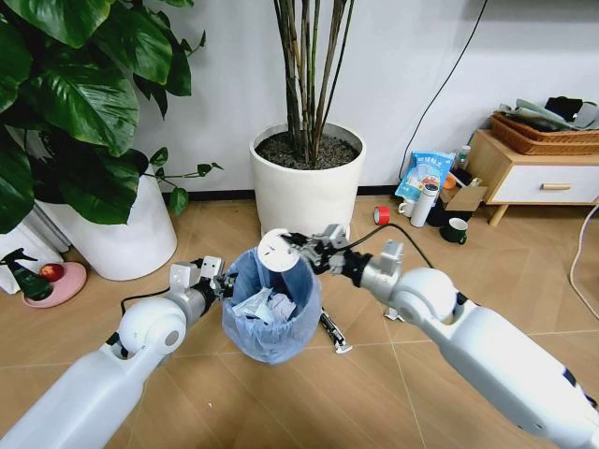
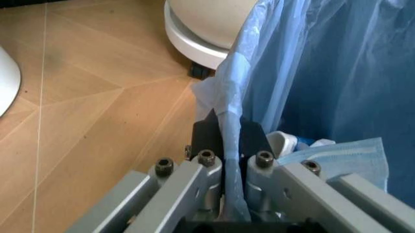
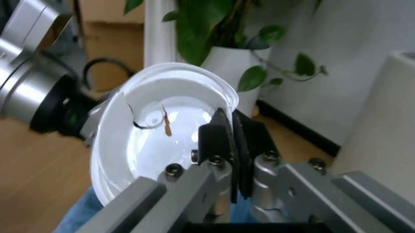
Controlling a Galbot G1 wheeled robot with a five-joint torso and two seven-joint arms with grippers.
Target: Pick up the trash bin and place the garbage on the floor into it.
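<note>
The right claw (image 3: 232, 141) pinches the white bowl (image 3: 155, 141) by its rim.

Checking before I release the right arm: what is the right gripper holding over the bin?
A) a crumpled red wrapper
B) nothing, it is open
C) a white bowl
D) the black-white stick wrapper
C: the right gripper is clamped on the rim of the white bowl, held just above the trash bin, whose bag edge the left gripper pinches.
</note>
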